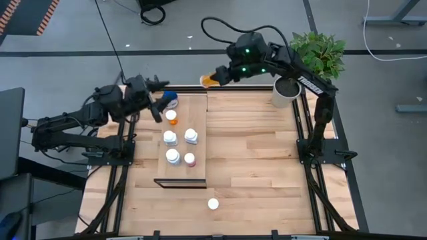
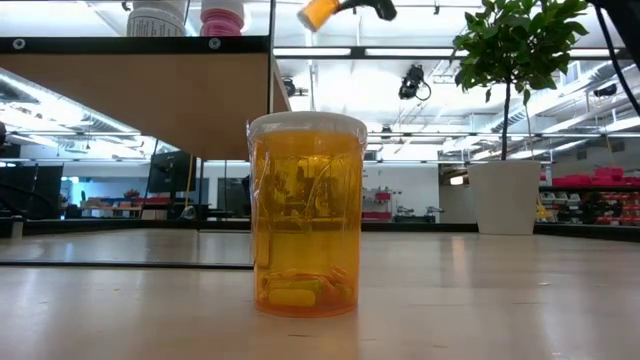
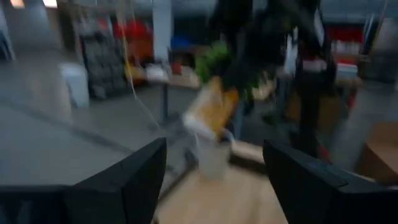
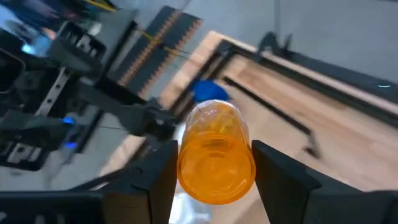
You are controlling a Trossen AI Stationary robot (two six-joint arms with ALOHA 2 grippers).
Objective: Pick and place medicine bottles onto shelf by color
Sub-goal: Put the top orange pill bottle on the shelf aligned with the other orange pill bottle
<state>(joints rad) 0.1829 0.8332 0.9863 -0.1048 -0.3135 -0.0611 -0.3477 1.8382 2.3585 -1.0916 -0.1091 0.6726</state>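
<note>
My right gripper [image 1: 217, 77] is shut on an orange bottle [image 1: 209, 81], in the air over the far end of the shelf [image 1: 197, 173]. This bottle also shows in the low view [image 2: 318, 12] and the left wrist view [image 3: 211, 106]. My left gripper [image 1: 155, 101] is open and empty at the shelf's far left corner, beside a blue bottle [image 1: 171, 98]. An orange [image 1: 171, 118], three white-capped [image 1: 170, 138] and a pink bottle [image 1: 189, 160] stand on the shelf. Another orange bottle [image 2: 305, 215] stands on the table near the front edge [image 1: 213, 204]. My right gripper pinches the orange bottle's body near its base [image 4: 216, 163], one finger [image 4: 273, 171] on each side. The fingers come slanting from the table's right and lie along the bottle. The bottle is lifted clear and tilted, its white cap end [image 3: 194, 127] pointing away from the gripper toward the left.
A white plant pot [image 1: 285, 92] with a green plant [image 1: 319, 52] stands at the table's far right corner. In the low view the shelf [image 2: 140, 100] is raised above the tabletop. Dark frame rails [image 1: 303, 127] run along both table sides.
</note>
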